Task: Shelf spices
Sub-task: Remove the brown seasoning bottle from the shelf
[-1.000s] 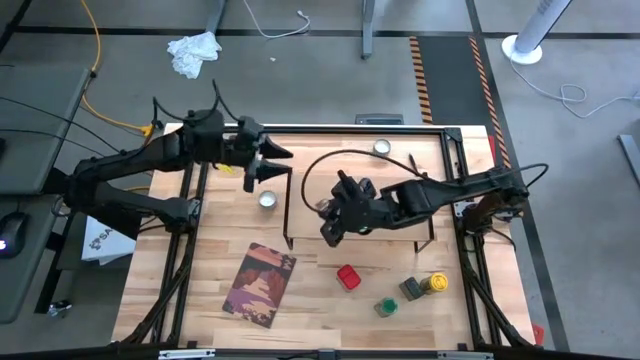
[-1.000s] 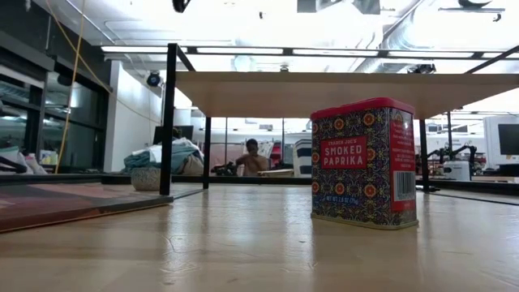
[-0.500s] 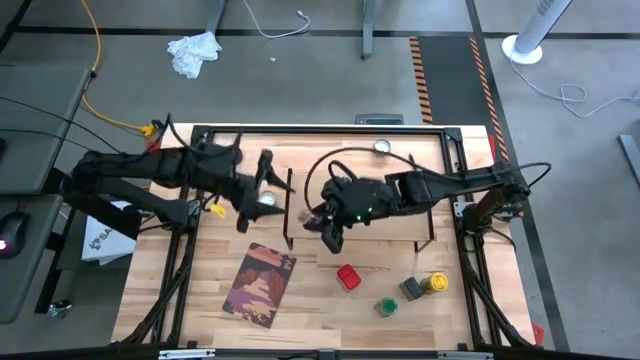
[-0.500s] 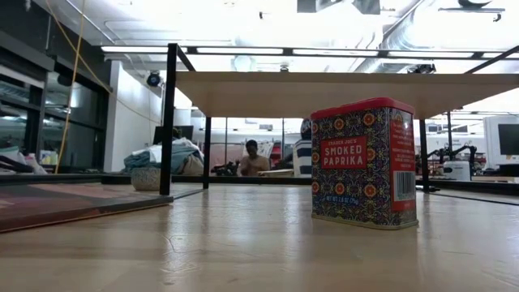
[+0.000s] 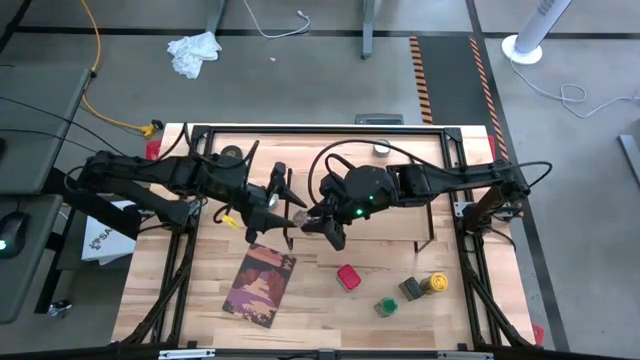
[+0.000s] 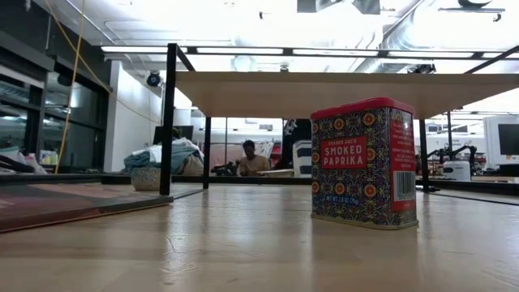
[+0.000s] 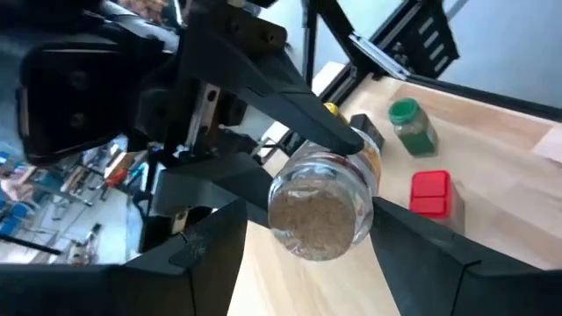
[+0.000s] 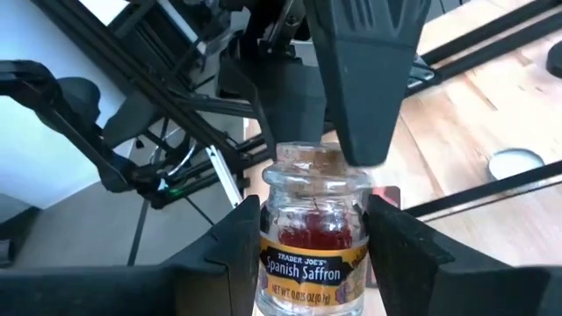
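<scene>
With the clear saffron jar (image 8: 313, 230) clamped in the right tool (image 5: 322, 222) beside the shelf (image 6: 340, 91) — left tool (image 5: 283, 203) spread wide around its top — hand over slowly, releasing only once the receiving grip is firm.

I've swung my left gripper (image 5: 283, 200) in from the table's back until its open fingers flank the small clear glass saffron jar (image 5: 301, 216) my right gripper (image 5: 318, 222) carried leftward.

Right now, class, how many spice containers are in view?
5. The clear glass jar is gripped in the right pincer, between the left pincer fingers; red box, green-topped jar, dark grey tin and yellow-topped jar stand on the table.
</scene>
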`<state>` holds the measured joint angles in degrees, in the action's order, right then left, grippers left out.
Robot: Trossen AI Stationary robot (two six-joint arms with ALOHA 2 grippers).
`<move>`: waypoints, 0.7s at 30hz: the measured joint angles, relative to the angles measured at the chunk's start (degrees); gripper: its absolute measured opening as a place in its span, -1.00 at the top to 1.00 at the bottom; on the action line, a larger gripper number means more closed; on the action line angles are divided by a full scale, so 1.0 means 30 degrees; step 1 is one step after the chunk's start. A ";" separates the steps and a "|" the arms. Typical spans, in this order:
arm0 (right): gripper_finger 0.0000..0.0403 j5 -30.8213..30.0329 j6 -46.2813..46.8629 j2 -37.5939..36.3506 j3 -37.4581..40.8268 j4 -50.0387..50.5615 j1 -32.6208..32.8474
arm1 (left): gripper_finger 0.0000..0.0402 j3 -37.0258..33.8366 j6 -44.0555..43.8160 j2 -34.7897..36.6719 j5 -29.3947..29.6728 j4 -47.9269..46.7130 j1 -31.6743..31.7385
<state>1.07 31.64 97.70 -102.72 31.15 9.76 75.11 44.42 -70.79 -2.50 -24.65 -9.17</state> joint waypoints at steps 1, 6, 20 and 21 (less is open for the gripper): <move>0.20 0.0002 0.0000 0.0014 0.0000 0.0040 0.0000 | -0.17 0.0000 -0.0161 -0.0083 -0.0003 -0.0129 0.0000; 0.20 -0.0084 -0.0058 0.0041 0.0007 -0.0225 -0.0066 | -0.17 0.0000 -0.0945 -0.0545 -0.1184 0.0229 0.0018; 0.20 0.0465 -0.0211 0.0078 0.0015 -0.0581 -0.0474 | -0.17 0.0015 -0.2480 -0.1493 -0.3264 0.1707 0.0189; 0.20 0.0494 -0.0211 0.0078 0.0015 -0.0631 -0.0474 | -0.17 0.0015 -0.2604 -0.1492 -0.3519 0.1795 0.0245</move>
<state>2.55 31.00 97.93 -102.67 29.26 8.34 75.16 36.61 -75.26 -13.06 -19.26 -8.43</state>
